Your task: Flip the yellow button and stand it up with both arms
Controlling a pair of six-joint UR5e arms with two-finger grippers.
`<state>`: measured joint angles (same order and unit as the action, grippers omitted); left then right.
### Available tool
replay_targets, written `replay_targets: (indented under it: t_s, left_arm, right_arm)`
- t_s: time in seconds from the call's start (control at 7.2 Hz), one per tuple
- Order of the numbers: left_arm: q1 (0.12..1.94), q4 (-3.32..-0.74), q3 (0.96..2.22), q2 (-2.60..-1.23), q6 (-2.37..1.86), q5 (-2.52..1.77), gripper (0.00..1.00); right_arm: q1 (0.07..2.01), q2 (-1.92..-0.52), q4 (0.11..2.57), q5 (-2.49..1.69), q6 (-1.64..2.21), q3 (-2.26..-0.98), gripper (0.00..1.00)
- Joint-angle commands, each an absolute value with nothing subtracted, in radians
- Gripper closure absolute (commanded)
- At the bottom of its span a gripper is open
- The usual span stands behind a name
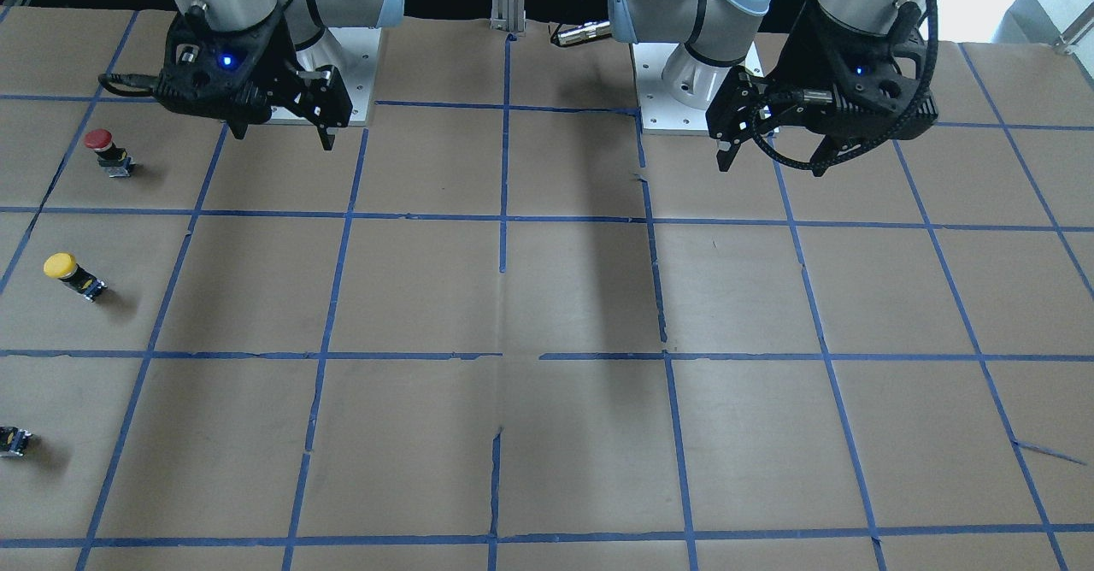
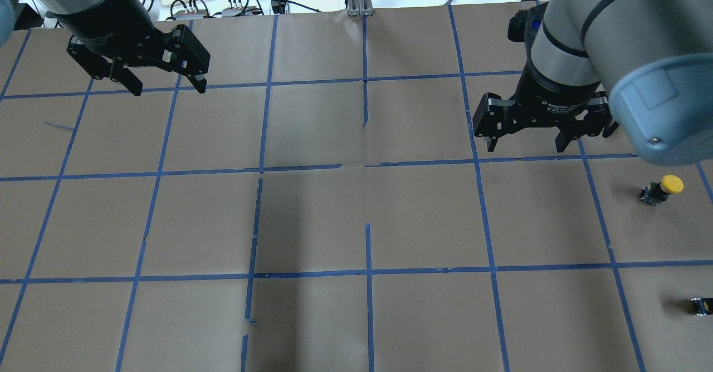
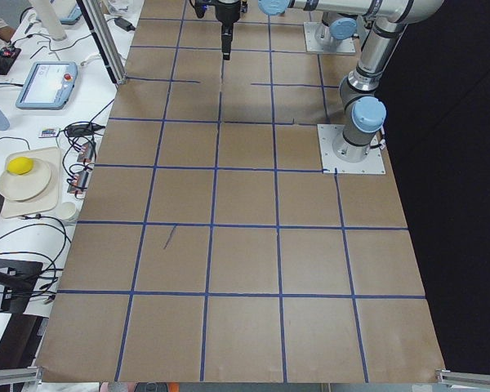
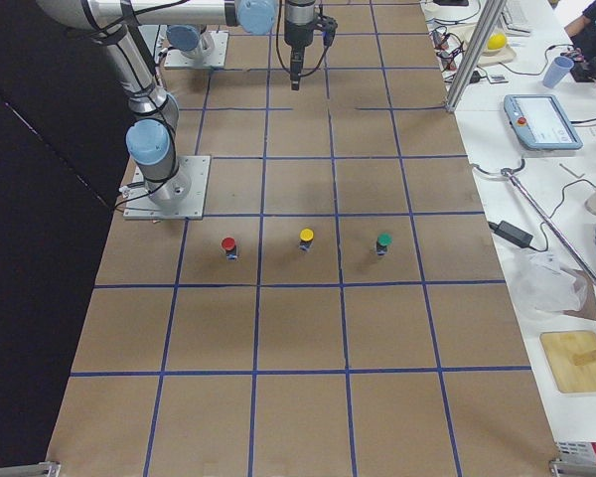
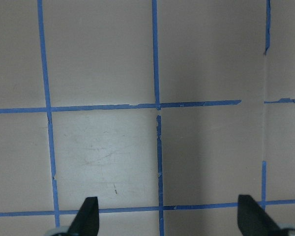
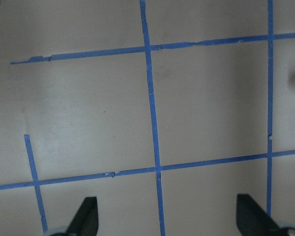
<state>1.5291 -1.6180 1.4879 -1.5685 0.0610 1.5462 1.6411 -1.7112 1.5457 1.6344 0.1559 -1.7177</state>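
The yellow button (image 1: pixel 73 276) sits on the brown paper near the table's end on my right side. It also shows in the overhead view (image 2: pixel 662 189) and in the exterior right view (image 4: pixel 306 239), where it looks upright with its cap on top. My right gripper (image 1: pixel 282 137) is open and empty, and hovers above the table closer to my base than the button (image 2: pixel 526 148). My left gripper (image 1: pixel 772 167) is open and empty, and hovers far away over the other half of the table (image 2: pixel 168 89). Both wrist views show only open fingertips (image 5: pixel 86 216) (image 6: pixel 86 216) over taped paper.
A red button (image 1: pixel 107 152) stands beside the yellow one, nearer my base. A green-capped button (image 4: pixel 382 242) stands on its other side, cut off at the edge of the front view (image 1: pixel 13 441). Blue tape lines grid the paper. A side bench holds a tablet (image 4: pixel 541 121) and cables.
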Motion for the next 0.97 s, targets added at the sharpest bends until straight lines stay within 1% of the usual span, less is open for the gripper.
replay_targets:
  t_s: [0.0, 0.14, 0.42, 0.56, 0.69, 0.83]
  left_arm:
    - [1.528, -1.617, 1.486, -1.568, 0.061, 1.546, 0.0]
    - [1.528, -1.617, 1.485, -1.568, 0.061, 1.546, 0.0]
    - [1.517, -1.618, 1.483, -1.566, 0.061, 1.545, 0.0]
    - [1.519, -1.618, 1.485, -1.566, 0.061, 1.545, 0.0]
    - [1.519, -1.618, 1.485, -1.566, 0.061, 1.546, 0.0]
    - [1.52, -1.618, 1.485, -1.566, 0.061, 1.545, 0.0]
  right_arm:
    - [1.637, -1.802, 1.517, 1.65, 0.153, -1.753, 0.0]
    - [1.615, -1.804, 1.534, 1.644, 0.159, -1.762, 0.0]
    - [1.507, -1.807, 1.52, 1.59, 0.147, -1.761, 0.0]
    - [1.5, -1.795, 1.526, 1.591, 0.149, -1.753, 0.0]
    - [1.5, -1.748, 1.519, 1.592, 0.149, -1.718, 0.0]
    - [1.512, -1.703, 1.514, 1.589, 0.147, -1.657, 0.0]
